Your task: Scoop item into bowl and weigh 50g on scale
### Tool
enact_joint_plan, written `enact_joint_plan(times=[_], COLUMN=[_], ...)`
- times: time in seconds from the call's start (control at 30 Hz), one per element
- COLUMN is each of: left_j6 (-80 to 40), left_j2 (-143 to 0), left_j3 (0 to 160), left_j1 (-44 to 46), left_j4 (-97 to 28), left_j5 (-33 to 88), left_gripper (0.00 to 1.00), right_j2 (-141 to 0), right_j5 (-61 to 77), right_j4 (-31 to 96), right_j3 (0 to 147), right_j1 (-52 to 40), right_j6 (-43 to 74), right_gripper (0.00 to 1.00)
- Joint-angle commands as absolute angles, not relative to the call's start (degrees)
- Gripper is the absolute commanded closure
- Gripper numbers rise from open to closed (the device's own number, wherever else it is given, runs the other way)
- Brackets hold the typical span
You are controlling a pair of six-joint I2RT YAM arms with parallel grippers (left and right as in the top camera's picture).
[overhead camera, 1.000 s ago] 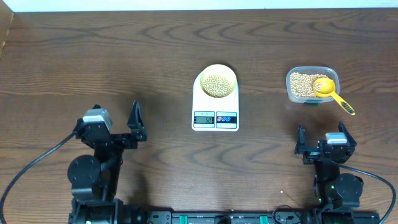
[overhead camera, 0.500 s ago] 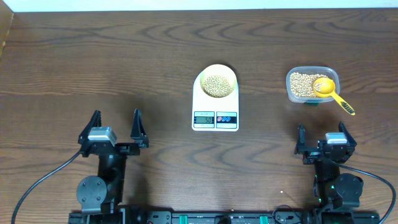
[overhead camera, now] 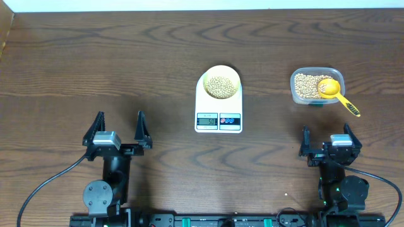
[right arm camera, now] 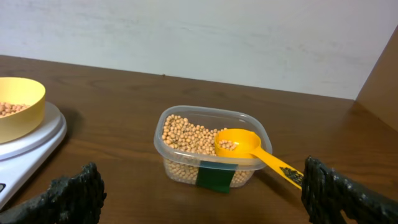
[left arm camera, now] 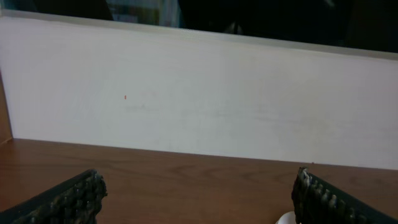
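The white scale (overhead camera: 218, 108) sits at the table's middle with the pale yellow bowl (overhead camera: 219, 79) on its platform; beige beans (overhead camera: 219, 86) fill the bowl. The bowl (right arm camera: 18, 106) and scale (right arm camera: 34, 140) also show at the left of the right wrist view. More beans (overhead camera: 306, 85) lie in a clear tub (overhead camera: 302, 96). My left gripper (overhead camera: 118, 124) is open and empty at the front left. My right gripper (overhead camera: 326, 135) is open and empty at the front right, just in front of the tub (right arm camera: 208, 168).
A bright yellow measuring spoon (overhead camera: 334, 93) rests in the tub with its handle sticking out to the right; it also shows in the right wrist view (right arm camera: 249, 148). A white wall (left arm camera: 199, 93) stands behind the table's far edge.
My left arm has swung round and pulled back to the front left, its open fingers now pointing straight away. The right arm, scale, bowl and tub have not moved.
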State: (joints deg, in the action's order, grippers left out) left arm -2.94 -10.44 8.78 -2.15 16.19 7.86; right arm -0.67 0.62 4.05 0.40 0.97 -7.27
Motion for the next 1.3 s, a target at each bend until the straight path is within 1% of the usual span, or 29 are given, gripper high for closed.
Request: enact_joint_plan(times=[0.0, 0.43, 0.97, 1.27], left_j6=[-2.2, -2.2, -2.2, -2.2], left_j2=[-7.1, -0.4, -0.1, -0.1], left_j3=[7.4, 3.8, 3.6, 0.2], left_j1=[-2.3, -2.3, -2.3, -2.3], left_j4=[16.8, 16.4, 16.3, 21.6], left_j5=[8.6, 8.6, 8.5, 8.6], left_gripper=[0.02, 0.02, 0.02, 0.02], right_j2=[-0.3, -0.3, -0.3, -0.3], right_j5=[0.6, 0.6, 0.6, 0.6], right_j4=[4.3, 4.3, 4.3, 4.3], right_j3=[0.3, 0.3, 0.3, 0.3], right_j1=[0.3, 0.3, 0.3, 0.3], right_j6=[-7.4, -7.4, -7.4, -7.4], right_gripper=[0.01, 0.01, 0.01, 0.01])
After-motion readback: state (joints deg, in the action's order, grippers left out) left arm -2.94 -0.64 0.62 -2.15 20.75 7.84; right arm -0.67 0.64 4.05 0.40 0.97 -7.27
